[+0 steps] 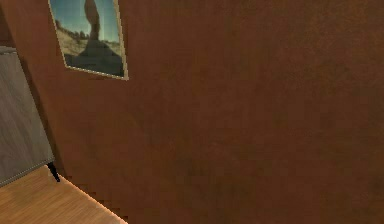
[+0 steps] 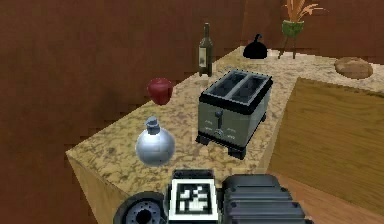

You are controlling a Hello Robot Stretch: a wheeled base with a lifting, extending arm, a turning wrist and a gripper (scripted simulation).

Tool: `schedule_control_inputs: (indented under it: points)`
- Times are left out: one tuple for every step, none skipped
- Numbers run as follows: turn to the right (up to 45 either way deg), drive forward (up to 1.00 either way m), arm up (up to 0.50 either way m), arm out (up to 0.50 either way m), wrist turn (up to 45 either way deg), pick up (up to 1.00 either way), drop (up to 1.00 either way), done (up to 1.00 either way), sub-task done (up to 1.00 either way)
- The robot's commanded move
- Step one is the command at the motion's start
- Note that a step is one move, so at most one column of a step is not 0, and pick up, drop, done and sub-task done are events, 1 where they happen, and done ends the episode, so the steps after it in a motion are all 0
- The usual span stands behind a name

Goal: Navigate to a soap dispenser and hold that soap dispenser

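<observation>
On the arm side view you see a round-bodied bottle (image 2: 155,143) near the front corner of the countertop (image 2: 105,152). It has a bulbous, glossy grey-blue belly, a short narrow neck and a small cap. That shape could fit a soap dispenser, though you cannot be sure. It stands upright, just left of a toaster (image 2: 235,110).

The toaster is a boxy, brushed-metal block with two dark slots on top. The countertop is speckled tan stone with a wooden front. Farther back sit a rounded dark-red apple (image 2: 160,90), a tall dark bottle (image 2: 206,48), a black kettle (image 2: 256,48), a potted plant (image 2: 295,25) and a brown loaf (image 2: 355,67).

At the bottom edge, the gripper (image 2: 145,210) shows as a dark round body beside a white marker (image 2: 195,197). You cannot make out its fingers, nor tell whether it holds anything.

The forward view gives you a plain brown wall (image 1: 250,110), a framed picture (image 1: 90,35) and pale wood flooring (image 1: 45,200).
</observation>
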Motion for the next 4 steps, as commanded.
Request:
schedule_control_inputs:
  points:
    - [0.0, 0.00, 0.00, 0.18, 0.0, 0.00, 0.00, 0.00, 0.00]
    - [0.0, 0.00, 0.00, 0.00, 45.0, 0.00, 0.00, 0.00, 0.00]
    - [0.0, 0.00, 0.00, 0.00, 45.0, 0.00, 0.00, 0.00, 0.00]
    - [0.0, 0.00, 0.00, 0.00, 45.0, 0.00, 0.00, 0.00, 0.00]
